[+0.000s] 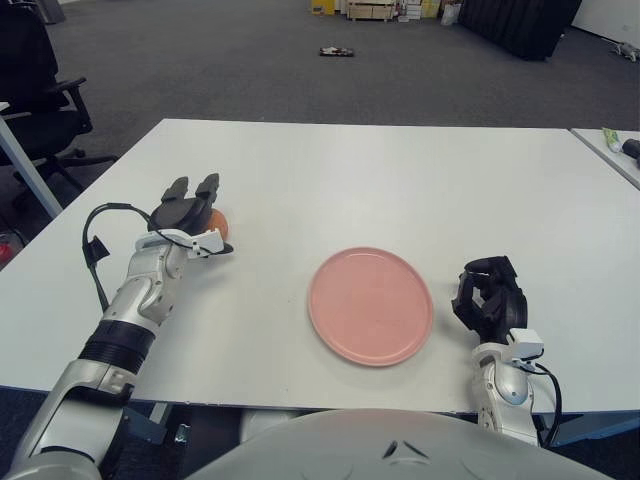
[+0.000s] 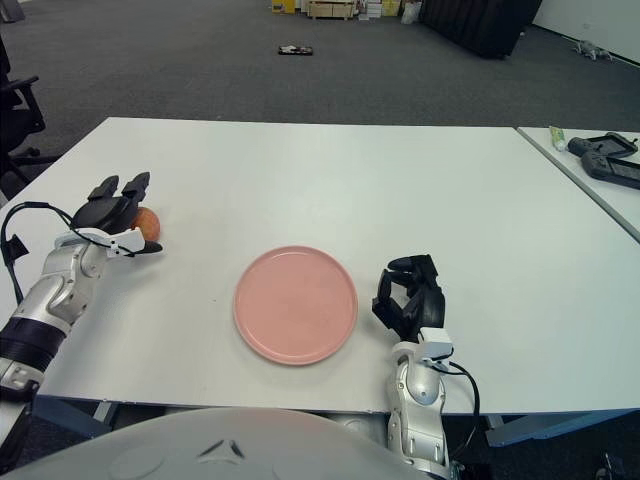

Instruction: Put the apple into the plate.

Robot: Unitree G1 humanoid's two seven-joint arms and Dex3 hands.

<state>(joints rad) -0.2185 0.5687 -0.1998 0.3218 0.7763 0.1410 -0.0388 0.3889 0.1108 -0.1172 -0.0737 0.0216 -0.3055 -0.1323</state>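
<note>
An orange-red apple (image 1: 218, 221) lies on the white table (image 1: 400, 180) at the left, partly hidden behind my left hand (image 1: 196, 212). That hand is just left of the apple, its fingers stretched out over the top and its thumb reaching below it. The fingers are spread, not closed around the fruit. A pink plate (image 1: 370, 305) with nothing on it lies flat near the table's front middle, well to the right of the apple. My right hand (image 1: 489, 300) shows right of the plate near the front edge, fingers curled, holding nothing.
A second table (image 2: 600, 160) at the right carries a black controller (image 2: 607, 147) and a green tube (image 2: 558, 138). A black office chair (image 1: 35, 90) stands off the far left corner. Boxes and dark objects lie on the carpet far behind.
</note>
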